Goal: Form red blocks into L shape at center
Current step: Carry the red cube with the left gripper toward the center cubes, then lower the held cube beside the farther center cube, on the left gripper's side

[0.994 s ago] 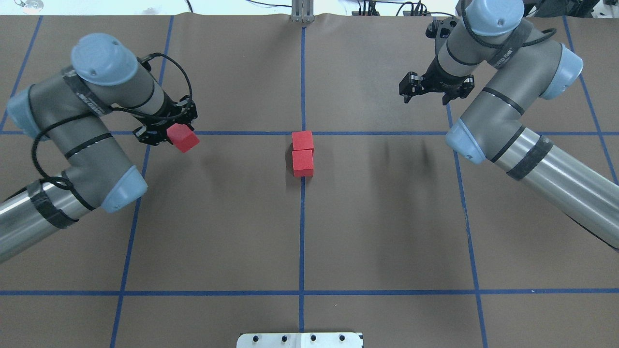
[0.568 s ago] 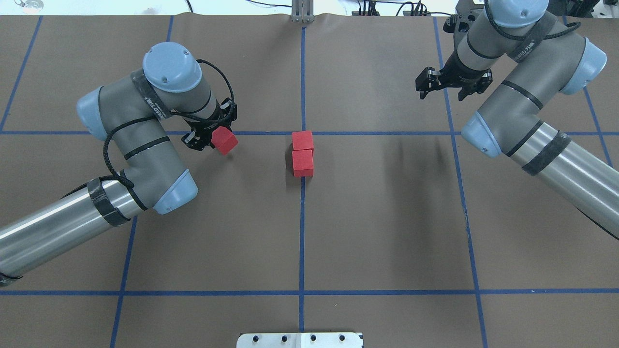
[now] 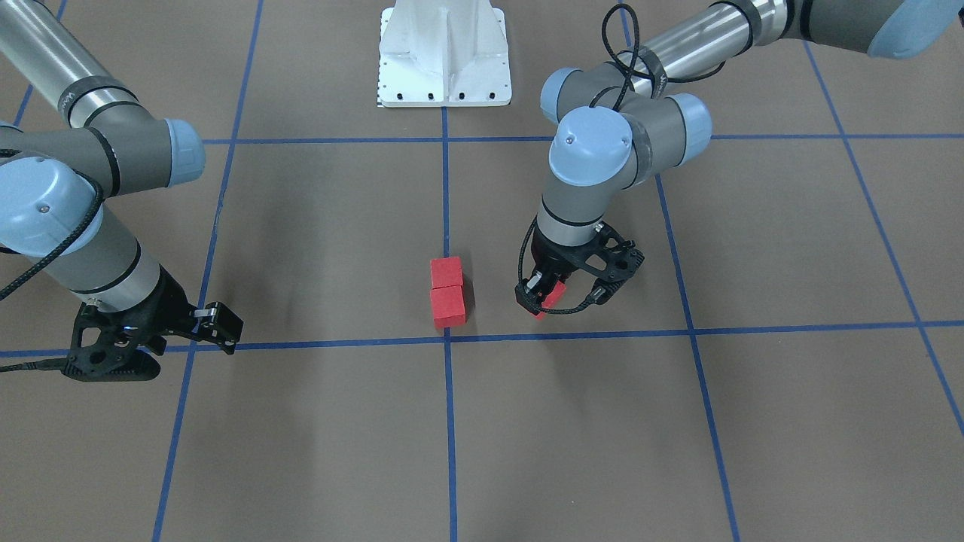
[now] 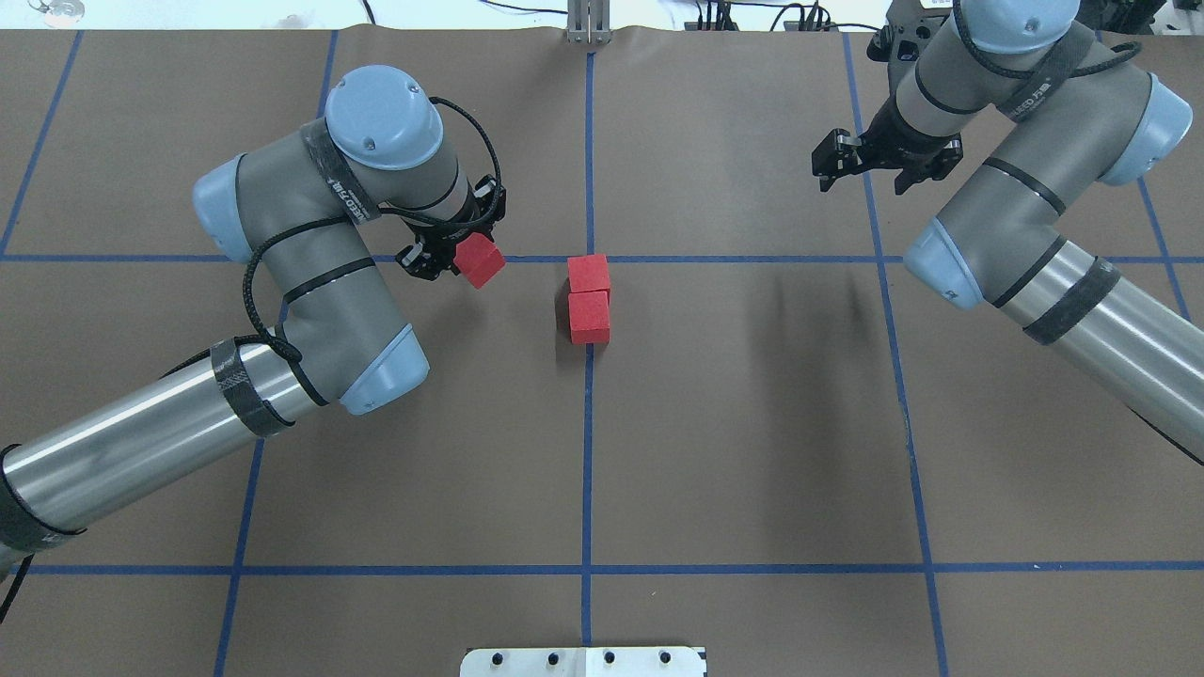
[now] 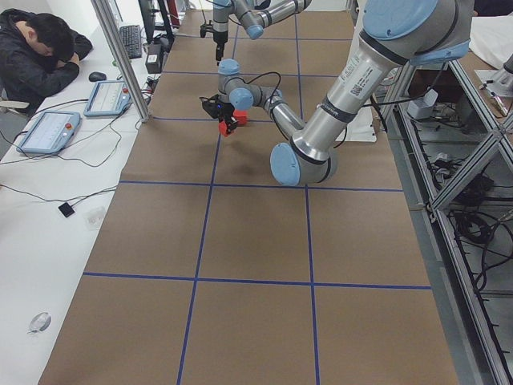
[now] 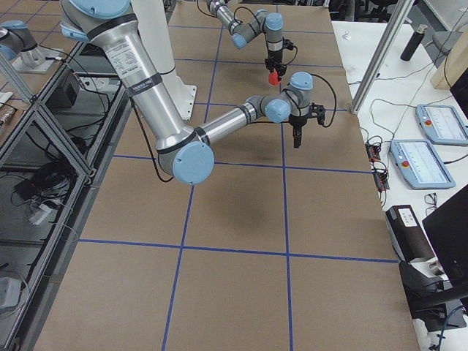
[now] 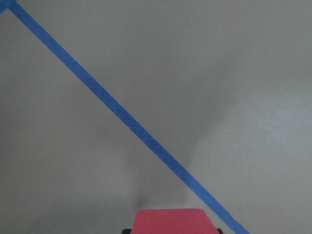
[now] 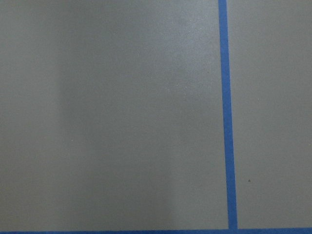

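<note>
Carrying the third red block toward the middle, we are closing the gap: a second ago it was hanging well out to the left, and now it is riding near the pair of red blocks. The left gripper is clamping it, turned out of square with the grid. The pair is lying touching, in a row along the tape line, just at the center. Meanwhile the right gripper is holding still off to the right, fingers spread and holding nothing. We are judging that only the L's foot is missing, and that the held block is needing squaring before it is set against an end block.
</note>
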